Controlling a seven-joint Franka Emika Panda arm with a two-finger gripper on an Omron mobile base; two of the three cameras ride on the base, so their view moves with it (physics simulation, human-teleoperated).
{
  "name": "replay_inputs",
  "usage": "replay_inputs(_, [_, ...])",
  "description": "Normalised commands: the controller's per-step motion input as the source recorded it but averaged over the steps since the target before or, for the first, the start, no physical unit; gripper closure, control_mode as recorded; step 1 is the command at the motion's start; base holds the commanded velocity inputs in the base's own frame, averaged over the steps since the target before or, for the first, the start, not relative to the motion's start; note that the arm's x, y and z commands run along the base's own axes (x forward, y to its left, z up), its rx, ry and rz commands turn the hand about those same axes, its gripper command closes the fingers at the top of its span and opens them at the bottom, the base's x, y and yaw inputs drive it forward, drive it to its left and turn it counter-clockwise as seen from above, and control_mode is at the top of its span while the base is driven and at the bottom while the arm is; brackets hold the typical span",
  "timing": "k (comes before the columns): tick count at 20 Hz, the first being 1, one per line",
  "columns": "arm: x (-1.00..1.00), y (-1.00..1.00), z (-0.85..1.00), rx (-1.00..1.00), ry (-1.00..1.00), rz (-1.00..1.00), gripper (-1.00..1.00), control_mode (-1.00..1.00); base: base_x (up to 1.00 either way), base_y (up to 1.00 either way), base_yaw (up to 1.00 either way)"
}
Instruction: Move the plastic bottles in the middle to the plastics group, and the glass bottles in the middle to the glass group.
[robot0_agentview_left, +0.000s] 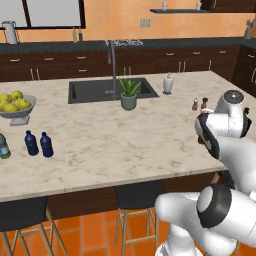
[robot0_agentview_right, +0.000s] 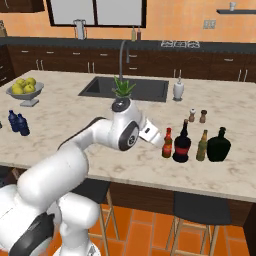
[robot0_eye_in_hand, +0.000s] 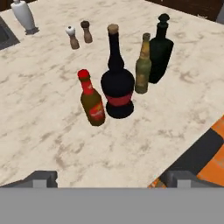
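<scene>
Four glass bottles stand in a row near the counter's front right edge: a slim brown bottle with a red cap (robot0_eye_in_hand: 92, 105) (robot0_agentview_right: 167, 143), a round black bottle with a red label (robot0_eye_in_hand: 117, 89) (robot0_agentview_right: 182, 143), a slim amber bottle (robot0_eye_in_hand: 143, 65) (robot0_agentview_right: 202, 145) and a broad dark green-black bottle (robot0_eye_in_hand: 160, 50) (robot0_agentview_right: 218, 145). At the left end, two small dark blue bottles (robot0_agentview_left: 31, 143) (robot0_agentview_left: 46, 145) stand side by side near a greyish clear bottle (robot0_agentview_left: 3, 147). My gripper (robot0_eye_in_hand: 113, 178) hovers open in front of the brown and black bottles, holding nothing.
Salt and pepper shakers (robot0_eye_in_hand: 79, 36) stand behind the glass bottles, with a white soap dispenser (robot0_eye_in_hand: 23, 15) further back. A sink (robot0_agentview_left: 111, 90), a potted plant (robot0_agentview_left: 129, 95) and a bowl of lemons (robot0_agentview_left: 15, 106) sit on the counter. Stools stand below its front edge.
</scene>
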Motion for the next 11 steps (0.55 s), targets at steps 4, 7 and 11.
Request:
replay_inputs(4, [-0.96,0.54,0.34,0.0,0.0,0.3,-1.0,-1.0,0.0,0.0,0.0])
replay_inputs(7, [-1.0,0.55,0.39,0.0,-0.02,0.29,-1.0,-1.0,0.0,0.0,0.0])
replay_inputs(11, [-1.0,0.53,0.58,-0.01,-0.07,0.26,-1.0,-1.0,0.0,0.0,0.0])
